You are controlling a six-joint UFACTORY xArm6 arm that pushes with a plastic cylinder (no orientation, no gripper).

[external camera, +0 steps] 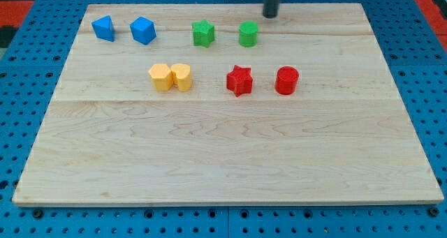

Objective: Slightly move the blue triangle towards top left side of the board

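Note:
Two blue blocks sit at the board's top left. The smaller left one (103,28) looks like the blue triangle, and the right one (142,30) looks like a blue cube. My tip (270,15) is at the top edge of the board, right of centre. It is just above and to the right of the green cylinder (248,33), far to the right of both blue blocks, and touches no block.
A green star (203,33) sits left of the green cylinder. Two yellow blocks (160,77) (181,76) touch each other near the middle left. A red star (239,80) and a red cylinder (286,79) sit at centre right. The wooden board (223,161) lies on a blue pegboard.

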